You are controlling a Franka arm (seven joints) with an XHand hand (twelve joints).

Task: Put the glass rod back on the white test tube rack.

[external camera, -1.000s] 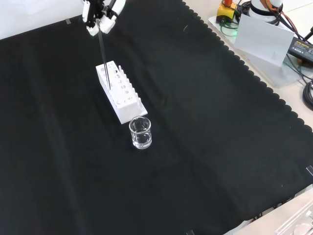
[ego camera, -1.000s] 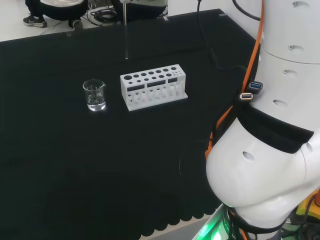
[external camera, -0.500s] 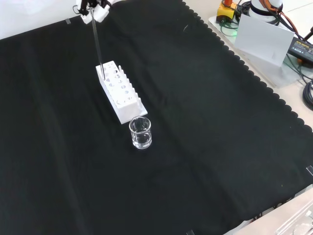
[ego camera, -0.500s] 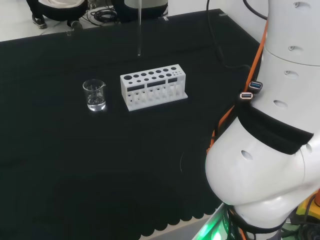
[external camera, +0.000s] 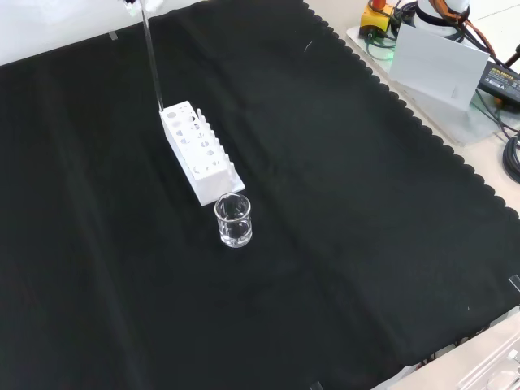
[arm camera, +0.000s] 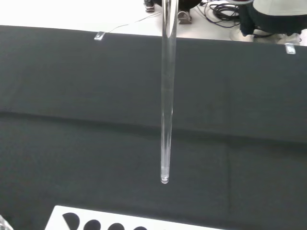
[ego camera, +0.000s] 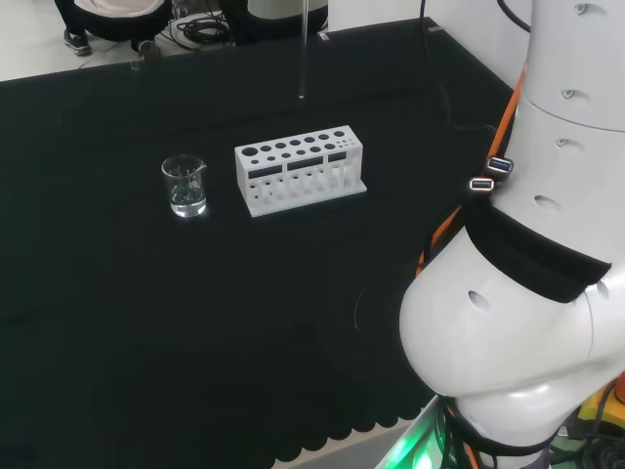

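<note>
Hanging rod: the glass rod (ego camera: 302, 49) hangs upright in the air, its top end running out of the head view's upper edge and its lower tip free above the cloth.
Rod in front view: a thin clear line (external camera: 151, 61) coming down from the top edge, its tip just at the far end of the rack as that view shows it.
Rod in wrist view: the rod (arm camera: 166, 96) is seen close and long, with a rounded open-looking tip; the tip is above the black cloth, short of the rack's holed top.
Rack: the white test tube rack (ego camera: 300, 169) stands on the cloth, long side toward the head camera, rows of round holes on top; no tube or rod in it that I can make out. Front view (external camera: 198, 151) shows it running away from the beaker; wrist view shows one corner (arm camera: 100, 220).
Rod versus rack: apart, not touching; in the head view the tip is beyond the rack.
Hand: a small white part (external camera: 134, 3) at the front view's top edge, at the rod's upper end.
Fingers: closed on the rod.
Beaker: a small clear beaker (ego camera: 185, 186) stands left of the rack in the head view, near it but apart; contents unclear.
Surface: black cloth (ego camera: 195, 322), scalloped at its edge.
</note>
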